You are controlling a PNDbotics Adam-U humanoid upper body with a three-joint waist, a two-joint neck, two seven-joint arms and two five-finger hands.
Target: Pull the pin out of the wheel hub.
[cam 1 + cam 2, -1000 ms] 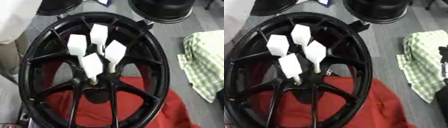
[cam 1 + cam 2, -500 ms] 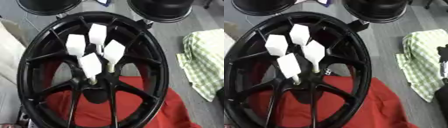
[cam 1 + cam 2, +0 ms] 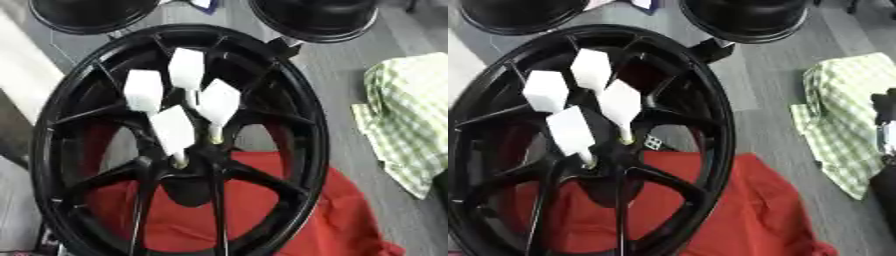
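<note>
Right now I see neither hand in either view, so I cannot tell their state. Filling the middle and left of the frame, the black wheel hub lies flat, face up, on a red cloth, I'd judge to keep it steady and unscratched. Four white-headed pins stand upright near its centre, heads up where fingers can reach them. At the right lies a green checked cloth; two black round objects sit along the top edge. No brand or writing is readable
</note>
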